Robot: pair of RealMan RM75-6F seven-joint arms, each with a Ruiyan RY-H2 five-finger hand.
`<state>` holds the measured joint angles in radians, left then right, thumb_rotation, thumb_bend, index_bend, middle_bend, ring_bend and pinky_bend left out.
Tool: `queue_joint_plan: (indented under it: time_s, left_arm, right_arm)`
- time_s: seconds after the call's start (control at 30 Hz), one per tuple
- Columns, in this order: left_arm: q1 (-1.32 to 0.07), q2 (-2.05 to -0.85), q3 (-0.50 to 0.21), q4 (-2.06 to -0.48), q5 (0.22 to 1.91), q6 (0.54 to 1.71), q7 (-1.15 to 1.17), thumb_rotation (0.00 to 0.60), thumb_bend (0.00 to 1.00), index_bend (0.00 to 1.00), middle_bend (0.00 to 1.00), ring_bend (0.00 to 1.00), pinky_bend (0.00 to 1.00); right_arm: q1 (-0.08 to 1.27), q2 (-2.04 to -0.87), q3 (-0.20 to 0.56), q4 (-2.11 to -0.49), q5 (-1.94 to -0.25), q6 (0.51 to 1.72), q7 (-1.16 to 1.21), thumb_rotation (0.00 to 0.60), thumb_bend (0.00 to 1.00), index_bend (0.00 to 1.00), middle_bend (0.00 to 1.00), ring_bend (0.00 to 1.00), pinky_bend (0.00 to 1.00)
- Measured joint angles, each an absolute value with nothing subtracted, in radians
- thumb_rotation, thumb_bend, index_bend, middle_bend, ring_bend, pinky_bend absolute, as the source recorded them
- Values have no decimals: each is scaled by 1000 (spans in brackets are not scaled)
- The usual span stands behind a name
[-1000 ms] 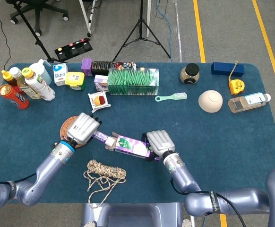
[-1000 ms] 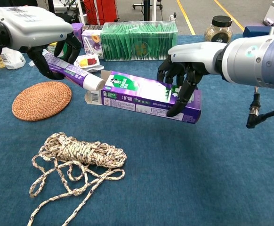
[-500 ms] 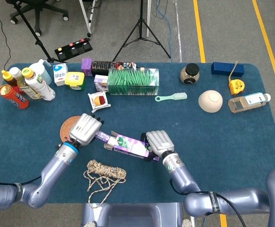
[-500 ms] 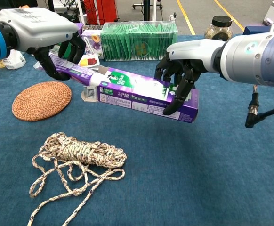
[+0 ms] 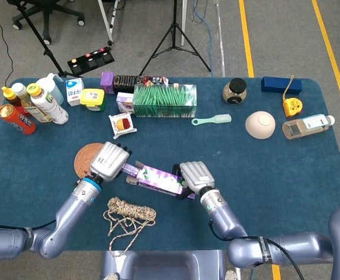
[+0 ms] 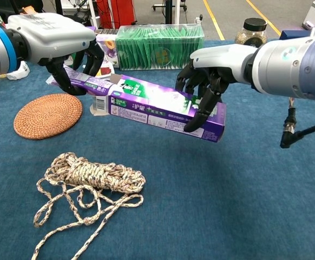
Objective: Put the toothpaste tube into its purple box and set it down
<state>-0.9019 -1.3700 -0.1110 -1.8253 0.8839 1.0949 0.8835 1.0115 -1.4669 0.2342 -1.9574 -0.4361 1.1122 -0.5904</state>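
Note:
My right hand [image 6: 211,81] [image 5: 194,175] grips the long purple box [image 6: 165,108] [image 5: 158,181] near its closed end and holds it above the table, open end to the left. My left hand [image 6: 54,46] [image 5: 110,161] grips the purple toothpaste tube [image 6: 84,84] by its tail. The front of the tube is inside the box mouth, where a flap [image 6: 98,105] hangs down. Only the rear of the tube shows.
A woven round coaster [image 6: 48,115] lies under my left hand, and a coil of rope [image 6: 90,179] lies in front. At the back stand a green packet box [image 5: 165,100], bottles [image 5: 33,105], a jar [image 5: 235,90], a bowl [image 5: 259,124] and a brush [image 5: 212,120].
My left hand moved right and pushed the tube further into the box mouth. The box shifted slightly left and stayed in my right hand.

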Motion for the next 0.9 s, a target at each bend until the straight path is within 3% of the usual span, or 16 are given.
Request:
queue_joint_plan:
  time_s: [0.9]
  left_arm:
    - [-949, -1411, -122, -1946, 785, 1211, 1015, 600, 289, 644, 494, 447, 614]
  right_arm:
    - [1011, -1493, 235, -1928, -451, 1109, -554, 600, 445, 493, 535, 501, 662]
